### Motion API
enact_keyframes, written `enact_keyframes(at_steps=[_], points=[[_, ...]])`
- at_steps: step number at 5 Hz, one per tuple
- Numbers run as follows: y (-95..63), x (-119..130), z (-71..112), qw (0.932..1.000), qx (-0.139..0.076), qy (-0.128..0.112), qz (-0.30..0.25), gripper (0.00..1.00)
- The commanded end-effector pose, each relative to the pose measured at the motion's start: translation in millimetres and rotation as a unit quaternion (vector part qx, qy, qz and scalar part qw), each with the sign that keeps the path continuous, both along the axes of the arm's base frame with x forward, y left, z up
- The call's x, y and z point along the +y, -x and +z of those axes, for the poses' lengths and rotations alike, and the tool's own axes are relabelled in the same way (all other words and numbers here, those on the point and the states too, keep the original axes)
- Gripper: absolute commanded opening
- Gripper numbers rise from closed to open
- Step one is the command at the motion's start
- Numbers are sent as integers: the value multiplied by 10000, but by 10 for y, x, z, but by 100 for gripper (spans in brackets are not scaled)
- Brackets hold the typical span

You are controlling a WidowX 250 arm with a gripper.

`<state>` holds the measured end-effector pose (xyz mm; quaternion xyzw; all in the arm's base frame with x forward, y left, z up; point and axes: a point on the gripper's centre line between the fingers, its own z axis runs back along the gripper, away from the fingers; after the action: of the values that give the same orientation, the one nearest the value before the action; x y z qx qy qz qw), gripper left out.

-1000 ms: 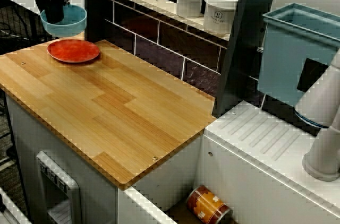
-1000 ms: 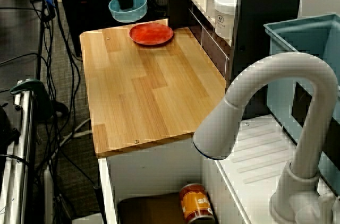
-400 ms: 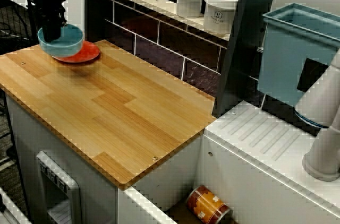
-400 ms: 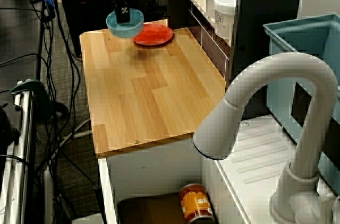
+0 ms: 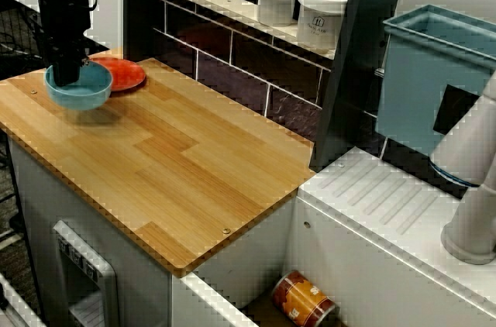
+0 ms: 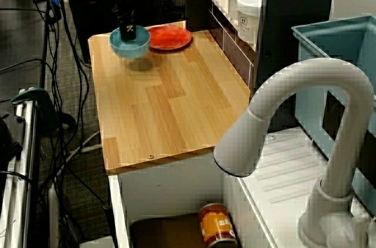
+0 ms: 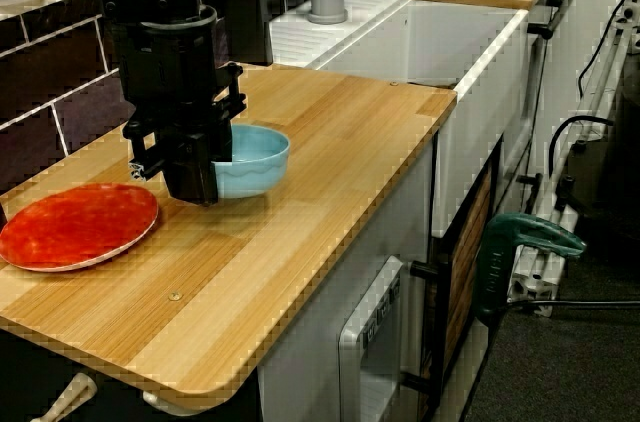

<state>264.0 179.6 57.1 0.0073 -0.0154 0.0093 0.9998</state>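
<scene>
A light blue bowl [image 5: 87,91] hangs just over the wooden counter [image 5: 178,160], casting a shadow under it. My black gripper [image 5: 66,75] reaches down from above and is shut on the bowl's rim, one finger inside and one outside. A red plate [image 5: 124,73] lies flat on the counter right beside the bowl, which partly covers it in the view across the counter. In the view over the faucet the bowl [image 6: 130,45] sits left of the plate [image 6: 170,37] under the gripper [image 6: 128,32]. The low view from the counter's end shows the gripper [image 7: 190,182], the bowl [image 7: 255,162] and the plate [image 7: 75,225].
Two white jars [image 5: 322,15] stand on the tiled shelf behind the counter. A blue bin [image 5: 434,71] and a white faucet [image 6: 294,124] are at the sink side, with a can [image 5: 304,300] down in the sink. Cables and a green clamp [image 7: 520,242] lie off the counter's edge.
The gripper has carried the bowl from high behind the red plate down and forward. The bowl now sits low over the counter beside the plate.
</scene>
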Motion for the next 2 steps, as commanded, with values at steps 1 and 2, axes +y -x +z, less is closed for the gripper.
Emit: enact_keyframes(at_steps=[1, 2], points=[[2, 19, 93, 9995, -158, -219, -150, 0], [-29, 21, 96, 9996, -97, -221, -135, 15]])
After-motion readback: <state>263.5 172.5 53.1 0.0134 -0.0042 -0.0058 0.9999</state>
